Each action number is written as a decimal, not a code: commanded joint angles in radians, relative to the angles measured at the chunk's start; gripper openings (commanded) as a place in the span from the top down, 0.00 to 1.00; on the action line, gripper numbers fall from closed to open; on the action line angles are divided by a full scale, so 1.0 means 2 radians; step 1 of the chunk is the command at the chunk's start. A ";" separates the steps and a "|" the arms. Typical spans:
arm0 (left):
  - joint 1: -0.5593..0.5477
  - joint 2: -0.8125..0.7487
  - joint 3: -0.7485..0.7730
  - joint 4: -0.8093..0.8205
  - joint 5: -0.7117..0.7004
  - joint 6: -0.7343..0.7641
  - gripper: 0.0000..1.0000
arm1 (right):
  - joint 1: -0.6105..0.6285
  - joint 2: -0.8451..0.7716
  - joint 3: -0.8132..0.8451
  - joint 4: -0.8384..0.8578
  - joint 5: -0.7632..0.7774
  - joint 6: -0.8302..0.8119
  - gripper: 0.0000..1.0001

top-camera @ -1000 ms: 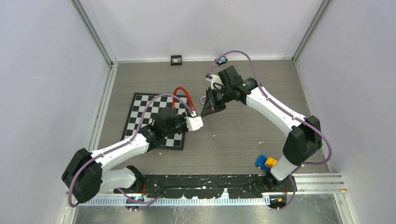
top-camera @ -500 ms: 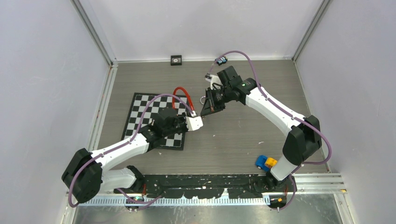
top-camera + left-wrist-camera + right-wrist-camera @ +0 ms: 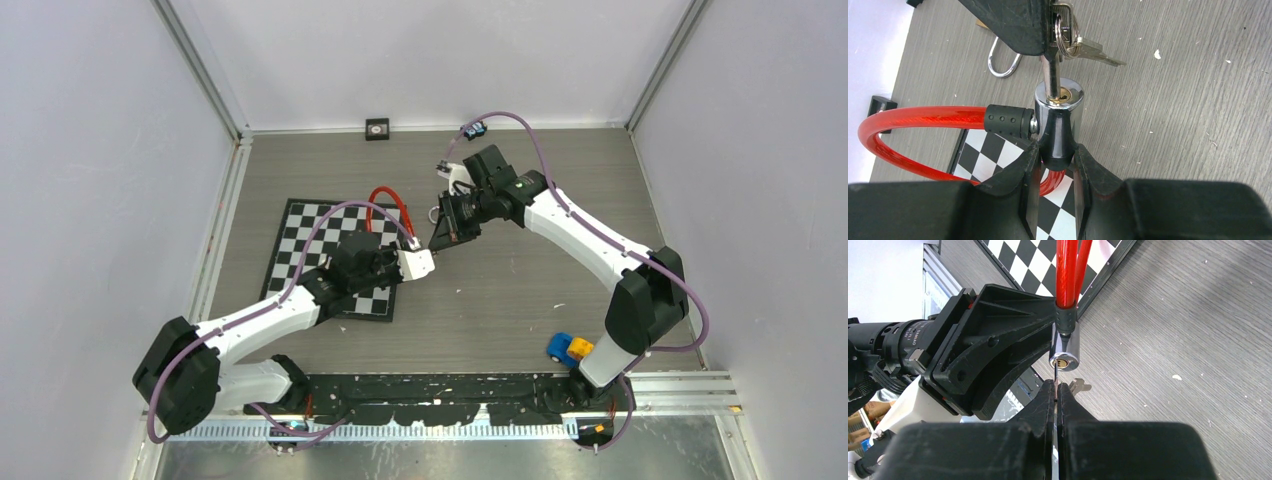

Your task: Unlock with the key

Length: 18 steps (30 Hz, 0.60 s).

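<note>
The lock is a chrome cylinder (image 3: 1059,100) with a brass keyhole, on the end of a red cable (image 3: 913,117). My left gripper (image 3: 1058,152) is shut on the cylinder's black lower part and holds it above the table. My right gripper (image 3: 1056,387) is shut on the key (image 3: 1055,372). The key's thin blade (image 3: 1050,75) reaches down beside the keyhole. A ring with spare keys (image 3: 1083,45) hangs beside the right fingers. From above, the left gripper (image 3: 425,258) and the right gripper (image 3: 445,232) meet at mid-table, and the red cable (image 3: 385,200) loops behind them.
A checkerboard mat (image 3: 300,240) lies under the left arm. A silver shackle (image 3: 1000,62) lies on the table just behind the lock. A blue and yellow toy (image 3: 568,348) sits near the right arm's base. A small black square (image 3: 377,128) rests at the back wall.
The right gripper with the key has edged slightly left, toward the lock. The left arm and the lock have held still.
</note>
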 commanded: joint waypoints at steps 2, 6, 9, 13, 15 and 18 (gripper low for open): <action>-0.002 -0.006 0.013 0.047 0.003 -0.003 1.00 | 0.006 -0.021 -0.003 0.015 0.005 -0.011 0.99; -0.002 -0.007 0.012 0.047 0.003 -0.002 1.00 | 0.006 -0.027 -0.004 0.014 0.007 -0.013 0.99; -0.002 -0.006 0.012 0.047 0.003 -0.003 1.00 | 0.006 -0.031 -0.005 0.014 0.008 -0.014 0.99; -0.002 -0.006 0.012 0.047 0.003 -0.002 1.00 | 0.005 -0.033 -0.006 0.013 0.008 -0.015 0.99; -0.002 -0.006 0.012 0.047 0.003 -0.003 1.00 | 0.006 -0.033 -0.006 0.013 0.007 -0.015 0.99; -0.002 -0.006 0.012 0.047 0.004 -0.002 1.00 | 0.006 -0.032 -0.006 0.014 0.008 -0.015 0.99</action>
